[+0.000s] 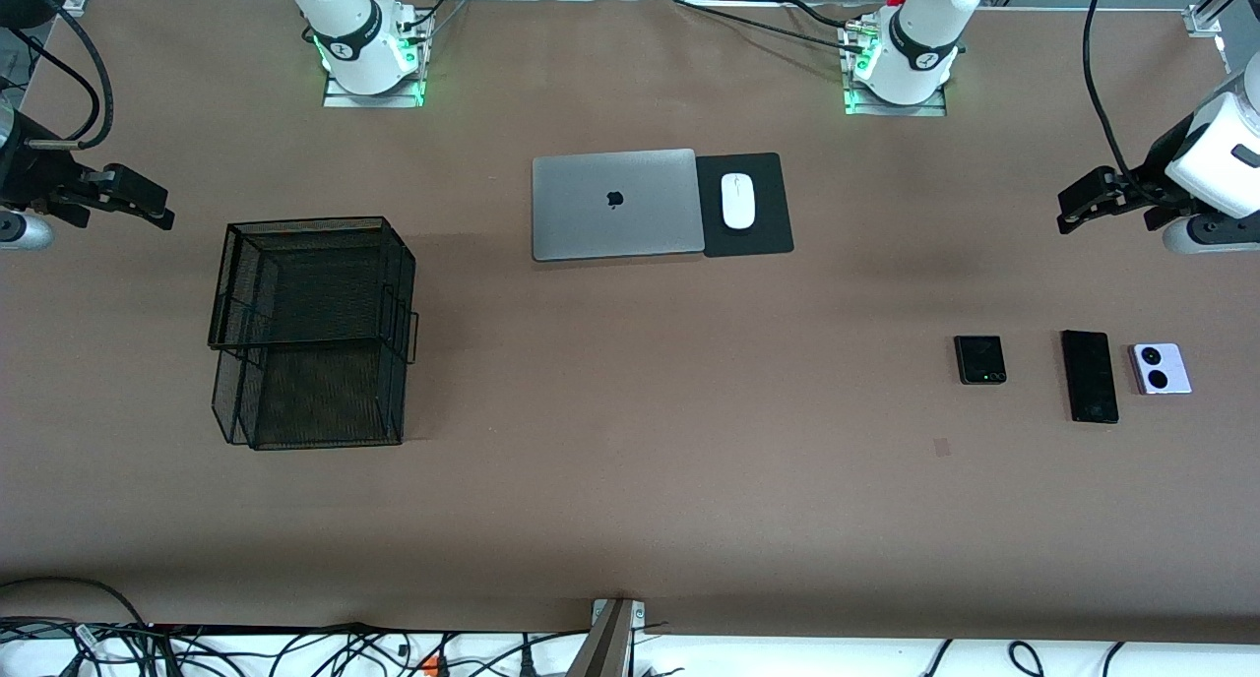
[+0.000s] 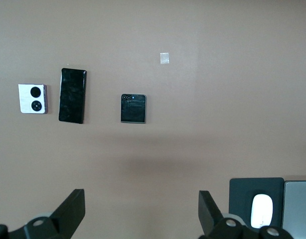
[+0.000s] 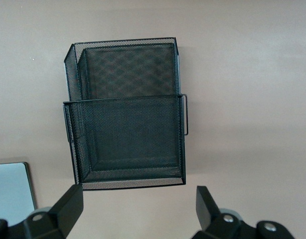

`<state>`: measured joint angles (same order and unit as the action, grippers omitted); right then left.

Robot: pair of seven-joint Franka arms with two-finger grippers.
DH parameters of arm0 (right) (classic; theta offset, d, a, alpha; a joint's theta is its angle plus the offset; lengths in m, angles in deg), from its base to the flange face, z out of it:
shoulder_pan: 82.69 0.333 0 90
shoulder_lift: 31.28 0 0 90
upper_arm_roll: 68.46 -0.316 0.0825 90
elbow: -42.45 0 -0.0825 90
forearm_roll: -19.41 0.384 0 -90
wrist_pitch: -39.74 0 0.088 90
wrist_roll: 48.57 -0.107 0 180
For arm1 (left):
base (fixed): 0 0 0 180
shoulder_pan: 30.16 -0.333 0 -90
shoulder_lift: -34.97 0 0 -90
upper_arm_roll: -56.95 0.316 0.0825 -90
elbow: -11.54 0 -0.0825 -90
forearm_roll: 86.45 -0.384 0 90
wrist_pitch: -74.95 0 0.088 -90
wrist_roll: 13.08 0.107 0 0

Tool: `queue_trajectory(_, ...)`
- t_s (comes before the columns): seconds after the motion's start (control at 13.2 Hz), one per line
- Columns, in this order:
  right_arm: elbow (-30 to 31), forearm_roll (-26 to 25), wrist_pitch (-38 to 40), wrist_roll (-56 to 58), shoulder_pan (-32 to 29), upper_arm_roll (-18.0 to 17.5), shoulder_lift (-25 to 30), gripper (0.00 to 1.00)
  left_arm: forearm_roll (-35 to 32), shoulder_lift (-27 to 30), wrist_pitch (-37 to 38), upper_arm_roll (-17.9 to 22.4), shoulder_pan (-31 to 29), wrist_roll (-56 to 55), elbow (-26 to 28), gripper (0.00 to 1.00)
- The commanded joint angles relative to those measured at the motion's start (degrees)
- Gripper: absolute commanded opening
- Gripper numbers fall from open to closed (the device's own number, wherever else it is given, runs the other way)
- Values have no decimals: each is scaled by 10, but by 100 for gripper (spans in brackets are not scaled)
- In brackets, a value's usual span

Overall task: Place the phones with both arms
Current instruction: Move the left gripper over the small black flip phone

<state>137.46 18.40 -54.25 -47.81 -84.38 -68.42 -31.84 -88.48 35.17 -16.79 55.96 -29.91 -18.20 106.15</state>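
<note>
Nearest to us stands the black mesh tray (image 1: 313, 345), two tiers and empty, toward the right arm's end of the table. We judge it to be where the phones are meant to go. Both arms wait high at the table's ends: the right gripper (image 1: 157, 210) hangs over bare table beside the tray with its jaws spread wide and nothing between them. The left gripper (image 1: 1065, 215) hangs over bare table at its own end, just as wide and just as empty. Farther from us than the phones lies the shut silver laptop (image 1: 615, 203), with a dark mouse pad (image 1: 768, 234) touching it. All three phones lie flat in a row toward the left arm's end. The long black slab phone (image 1: 1090, 376) lies between the black flip phone (image 1: 979, 359) and the lilac-white flip phone (image 1: 1162, 368), which is just beside it. We expect all three to be stiff, light, glossy and apt to slip. We would pinch each across its narrow width at mid-length, keeping off the lenses. The white mouse (image 1: 737, 201) rests on the pad
</note>
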Motion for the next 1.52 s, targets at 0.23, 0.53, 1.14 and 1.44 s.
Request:
queue_trajectory(0.23,0,1,10,4,-9,-7,11,100,-2,-44,18,-1,-1,-2,-35,100)
queue_trajectory(0.53,-3,1,10,4,-9,-7,11,100,-9,-57,17,4,-9,25,-40,100)
queue_trajectory(1.14,-3,1,10,4,-9,-6,11,100,-21,-151,-164,3,-73,73,70,100)
queue_trajectory(1.44,-3,1,10,5,-9,-4,11,100,-42,-212,-368,3,-78,92,145,100)
